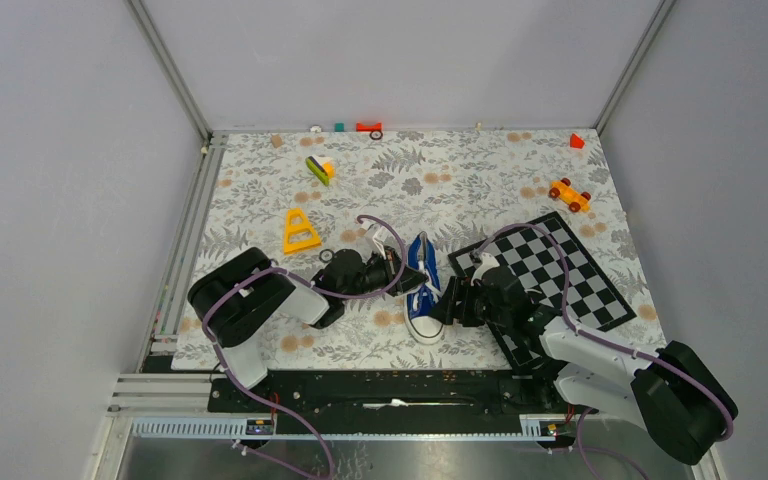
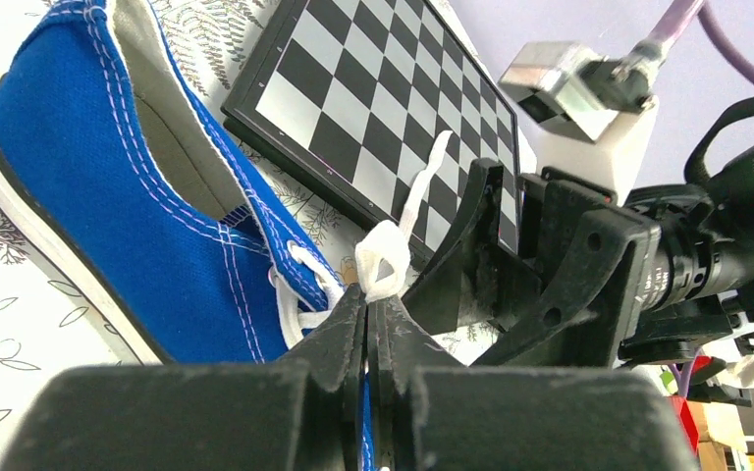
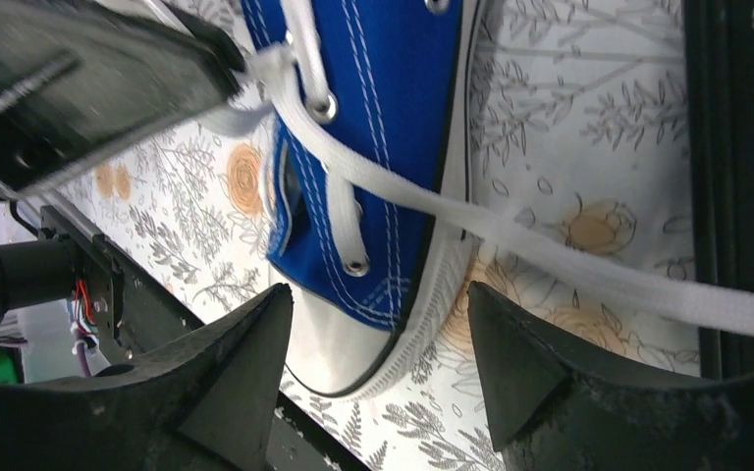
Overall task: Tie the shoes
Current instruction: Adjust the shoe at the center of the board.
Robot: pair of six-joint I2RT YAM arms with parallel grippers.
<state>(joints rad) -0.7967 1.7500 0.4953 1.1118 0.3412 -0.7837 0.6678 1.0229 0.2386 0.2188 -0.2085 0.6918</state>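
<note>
a: the table [image 1: 260, 190] wears a cloth with grey leaves and flowers, and plain grey walls stand all round.

b: who holds what?

a: left of the chess board [image 1: 570, 275], the left gripper [image 2: 366, 304] is squeezed tight on a loop of the white lace [image 2: 383, 257]. the shoe [image 1: 423, 280] lies just left of the chess board too. right at the board's left edge is the right gripper [image 3: 378, 299]. its jaws stand wide apart with nothing in them. a long bit of lace runs past it, and i can't tell if it touches.

b: will the shoe be hard to handle?

a: i think it is small and light. the blue cloth looks soft and floppy. the white sole [image 3: 440, 280] looks like bumpy rubber, firm but bendy. a hard tug on the lace may drag the whole shoe along.

b: and the lace?

a: it is flat, woven and limp, so it will flop and could slip out. i would pinch it on its flat sides, close to the little metal rings [image 3: 326, 105]. there it has less room to sag.
</note>
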